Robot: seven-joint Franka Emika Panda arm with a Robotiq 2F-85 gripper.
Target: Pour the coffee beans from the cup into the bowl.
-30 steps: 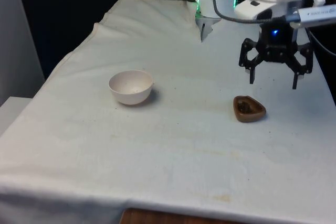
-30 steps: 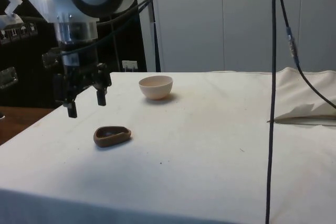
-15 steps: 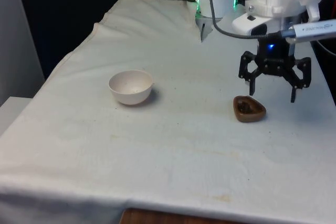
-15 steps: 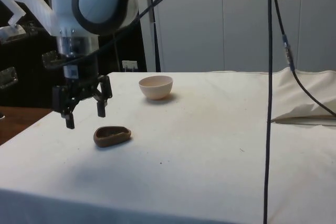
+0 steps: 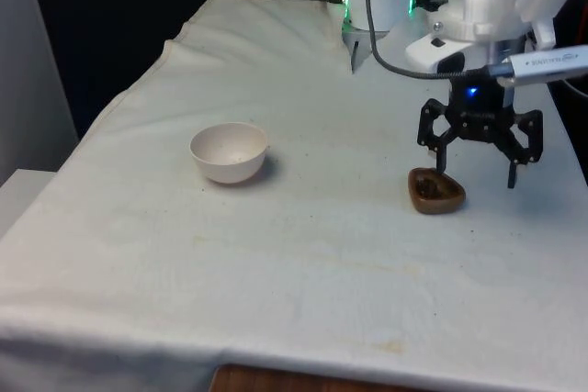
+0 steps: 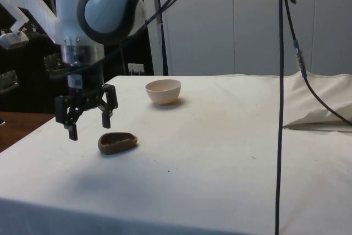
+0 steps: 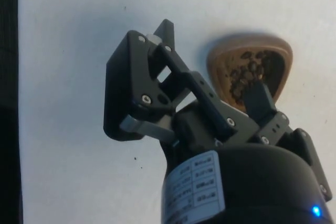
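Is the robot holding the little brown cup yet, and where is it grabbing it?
No, nothing is held. The gripper hangs open just above the brown cup, which sits on the cloth with its coffee beans inside.

A black gripper [image 7: 210, 59] is hovering with its two fingers spread wide above a white cloth [image 7: 68, 51]. A brown cup [image 7: 251, 69] of dark coffee beans [image 7: 245, 72] is sitting on the cloth, one fingertip overlapping its rim.

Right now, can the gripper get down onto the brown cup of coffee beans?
Probably yes. The gripper hangs open just above the brown cup, nothing stands between them, and the white bowl sits well off to the side.
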